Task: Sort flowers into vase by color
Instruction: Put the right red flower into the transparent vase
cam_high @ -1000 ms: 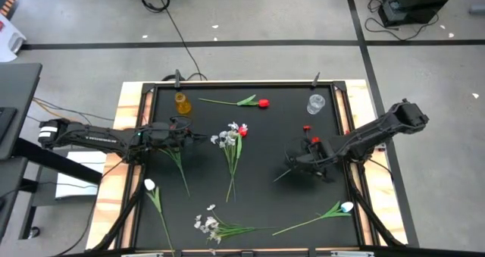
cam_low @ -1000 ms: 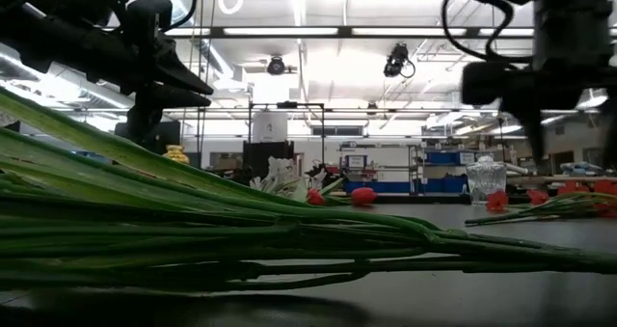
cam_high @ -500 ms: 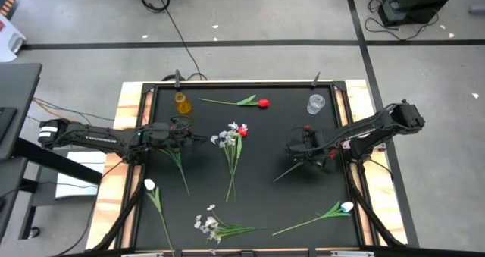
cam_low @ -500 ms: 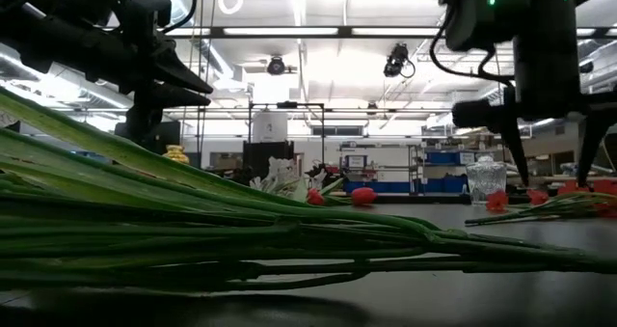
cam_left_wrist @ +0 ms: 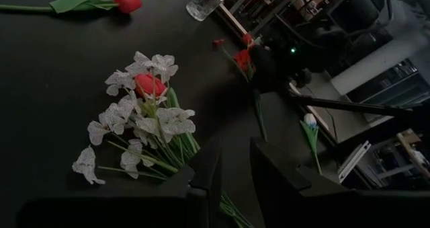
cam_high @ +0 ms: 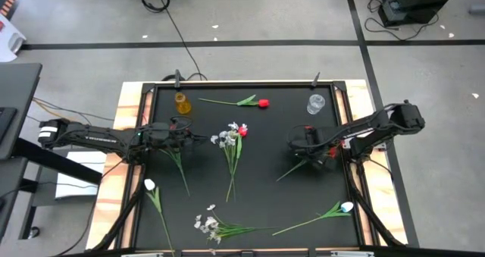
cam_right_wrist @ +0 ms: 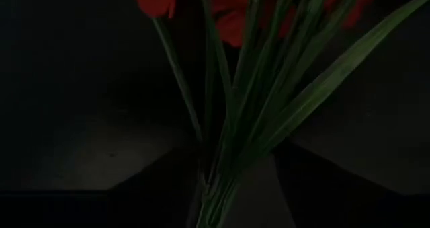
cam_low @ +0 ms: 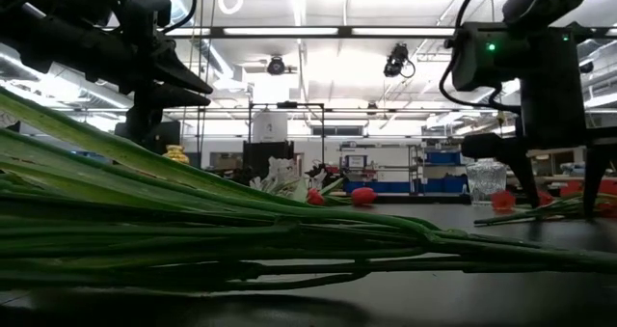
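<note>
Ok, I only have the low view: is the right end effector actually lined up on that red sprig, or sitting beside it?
Observer: Lined up. In the right wrist view the green stems of the red sprig run straight through the open right end effector.
Operator: Which way does that sprig lie on the table?
Observer: From above, its blooms are under the end effector and its stem trails away from the clear glass, toward the table's middle.
Operator: And where is the left arm?
Observer: The left end effector hangs over a green stem, close to the amber vase.
</note>
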